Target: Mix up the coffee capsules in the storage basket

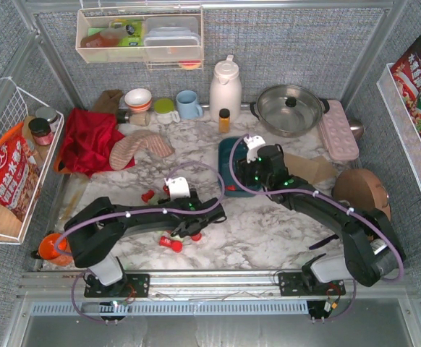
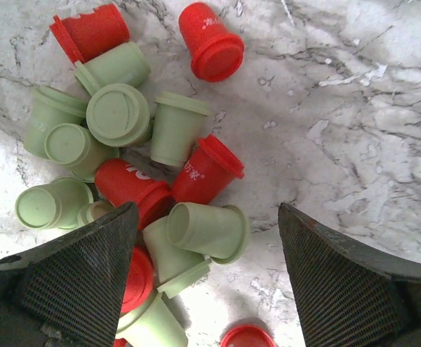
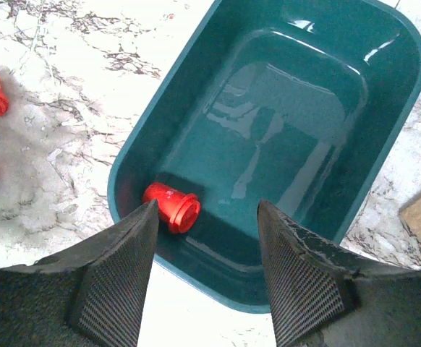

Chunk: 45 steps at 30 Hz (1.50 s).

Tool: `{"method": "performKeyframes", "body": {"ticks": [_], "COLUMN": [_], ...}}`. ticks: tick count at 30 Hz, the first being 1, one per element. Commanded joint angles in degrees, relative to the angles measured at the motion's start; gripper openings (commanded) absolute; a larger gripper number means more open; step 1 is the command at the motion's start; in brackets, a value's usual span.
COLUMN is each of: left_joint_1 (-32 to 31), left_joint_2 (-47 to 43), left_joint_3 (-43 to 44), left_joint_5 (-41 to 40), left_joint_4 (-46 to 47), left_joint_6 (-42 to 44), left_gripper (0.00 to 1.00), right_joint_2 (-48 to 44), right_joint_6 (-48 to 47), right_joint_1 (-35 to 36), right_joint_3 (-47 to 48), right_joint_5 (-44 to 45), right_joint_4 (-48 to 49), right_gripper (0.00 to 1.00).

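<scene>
Green pod (image 2: 207, 231) lies sideways between the left gripper's (image 2: 205, 215) spread, empty fingers; right gripper (image 3: 207, 210) hangs released above the basket (image 3: 403, 87).

Reaching with the left arm (image 1: 124, 220) from its base at 7 o'clock, bent at the elbow, with forearm low toward 3 o'clock and wrist pitched down. Left jaws spread wide, gripping nothing. Stretching with the right arm (image 1: 326, 206) from 5 o'clock toward 11, wrist tipped down. Right jaws parted, empty.
</scene>
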Motion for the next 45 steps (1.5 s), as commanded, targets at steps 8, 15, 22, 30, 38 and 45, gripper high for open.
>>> {"method": "performKeyframes", "body": {"ticks": [8, 15, 22, 30, 38, 45], "left_joint_1": [2.7, 3.43, 3.43, 3.34, 4.66, 7.54], "left_joint_2": [-3.04, -2.18, -6.05, -9.17, -18.56, -29.89], "left_joint_3": [-9.87, -8.46, -7.24, -6.85, -12.55, -16.72], "left_joint_5": [8.31, 11.09, 10.06, 14.71, 22.4, 30.35], "left_joint_4": [21.55, 20.79, 15.9, 15.37, 25.21, 31.37], "left_joint_6": [11.22, 13.38, 13.56, 15.79, 29.6, 58.12], "left_gripper": [0.85, 0.81, 0.79, 0.78, 0.77, 0.82], "right_joint_2": [0.25, 0.69, 1.28, 1.66, 2.01, 2.16], "right_joint_6": [-0.38, -0.47, -0.32, -0.56, -0.82, -1.09], "right_joint_1": [0.05, 0.05, 0.13, 0.26, 0.4, 0.68], "right_joint_3": [0.47, 0.73, 1.13, 1.6, 1.96, 2.23], "right_joint_5": [-0.6, -0.47, -0.96, -1.05, -1.14, -1.09], "right_joint_4": [-0.89, -1.31, -1.55, -2.2, -2.92, -3.18], "right_gripper": [0.61, 0.61, 0.61, 0.61, 0.61, 0.61]}}
